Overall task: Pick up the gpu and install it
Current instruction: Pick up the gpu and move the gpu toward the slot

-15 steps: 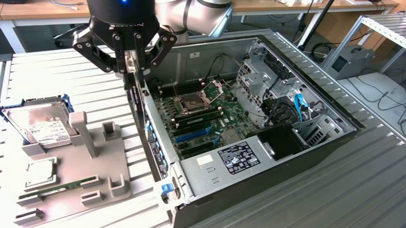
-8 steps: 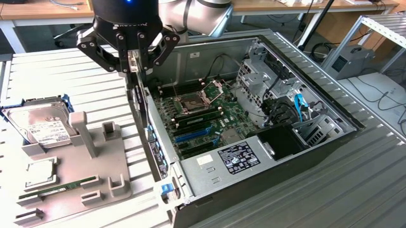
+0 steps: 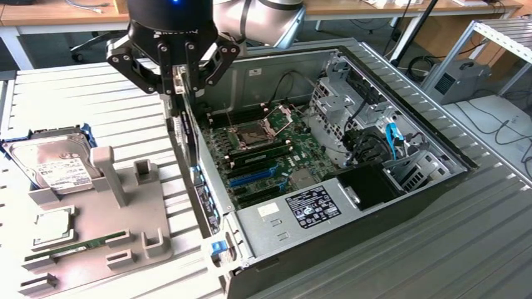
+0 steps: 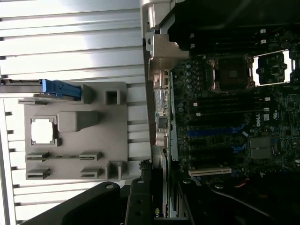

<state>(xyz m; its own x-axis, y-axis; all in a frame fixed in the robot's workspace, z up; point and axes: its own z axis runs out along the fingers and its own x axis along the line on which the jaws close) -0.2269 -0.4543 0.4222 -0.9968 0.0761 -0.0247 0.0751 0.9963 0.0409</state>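
black tool clamped on the gpu, upright at the open computer case's edge.

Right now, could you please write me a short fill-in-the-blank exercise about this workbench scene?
1. The hard drive lies on the exterior view's ____ of the computer case.
2. The cable beside the case's drive cage is coloured ____.
3. The RAM stick lies on the ____ holder, not in the motherboard.
4. The jaws grip the gpu ____ the case's rear wall.
Missing words: left; blue; grey; above.
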